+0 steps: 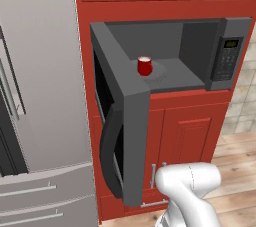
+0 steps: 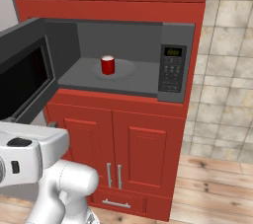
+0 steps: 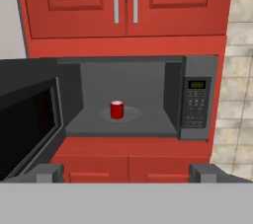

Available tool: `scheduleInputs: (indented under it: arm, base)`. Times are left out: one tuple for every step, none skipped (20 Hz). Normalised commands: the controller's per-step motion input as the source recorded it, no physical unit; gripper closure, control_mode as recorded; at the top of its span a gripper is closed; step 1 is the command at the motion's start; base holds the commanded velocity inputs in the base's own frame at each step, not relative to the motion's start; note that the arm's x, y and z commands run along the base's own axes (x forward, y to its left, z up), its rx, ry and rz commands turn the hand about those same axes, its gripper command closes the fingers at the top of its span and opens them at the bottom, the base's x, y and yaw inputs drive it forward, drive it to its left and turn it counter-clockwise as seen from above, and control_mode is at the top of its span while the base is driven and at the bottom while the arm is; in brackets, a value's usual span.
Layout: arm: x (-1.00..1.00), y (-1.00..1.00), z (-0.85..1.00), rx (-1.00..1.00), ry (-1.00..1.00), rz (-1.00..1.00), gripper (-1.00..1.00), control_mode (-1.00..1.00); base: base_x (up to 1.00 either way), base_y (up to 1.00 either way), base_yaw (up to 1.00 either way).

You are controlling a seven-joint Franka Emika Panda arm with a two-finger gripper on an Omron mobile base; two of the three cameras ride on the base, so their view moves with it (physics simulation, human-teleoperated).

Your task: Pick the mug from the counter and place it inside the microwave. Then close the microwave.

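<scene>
The small red mug (image 1: 144, 66) (image 2: 107, 65) (image 3: 116, 110) stands upright on the round turntable inside the microwave (image 1: 227, 56) (image 2: 173, 65) (image 3: 196, 99). The microwave's dark window door (image 1: 132, 136) (image 2: 24, 80) (image 3: 29, 119) hangs wide open to the left, its curved black handle (image 1: 107, 151) facing outward. My gripper (image 3: 127, 173) is open with nothing between its fingers, pulled back well in front of the microwave and apart from the mug and the door. The counter is out of view.
Red cabinets (image 2: 138, 149) sit above and below the microwave. A steel fridge (image 1: 40, 96) stands just left of the open door. A tiled wall (image 2: 227, 70) and wood floor (image 2: 212, 188) lie to the right.
</scene>
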Motion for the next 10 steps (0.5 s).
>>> scheduleInputs:
  arm:
    - [-0.39,0.21,0.00,0.00,0.00,-0.04,-1.00,-1.00]
    - [-0.36,0.26,0.00,0.00,0.01,0.00,-1.00,-1.00]
    - [-0.09,0.18,0.00,0.00,0.05,0.02,-1.00,-1.00]
    - [-0.24,0.16,0.00,0.00,0.00,0.06,-1.00,-1.00]
    - [-0.29,0.34,0.00,0.00,0.00,0.05,-1.00,-1.00]
    - [-0.31,0.40,0.00,0.00,0.00,0.08,-1.00,-1.00]
    - [-0.32,0.44,0.00,0.00,0.00,0.08,-1.00,-1.00]
    - [-0.32,0.44,0.00,0.00,0.00,0.07,-1.00,-1.00]
    - [-0.30,0.44,0.00,0.00,0.00,0.07,-1.00,-1.00]
    - [-0.29,0.44,0.00,0.00,0.00,0.06,-1.00,-1.00]
  base:
    - [0.00,0.00,0.00]
    - [0.00,0.00,0.00]
    - [0.00,0.00,0.00]
    - [0.00,0.00,0.00]
    - [0.00,0.00,0.00]
    - [0.00,0.00,0.00]
    - [0.00,0.00,0.00]
    - [0.00,0.00,0.00]
    - [0.00,0.00,0.00]
    - [0.00,0.00,0.00]
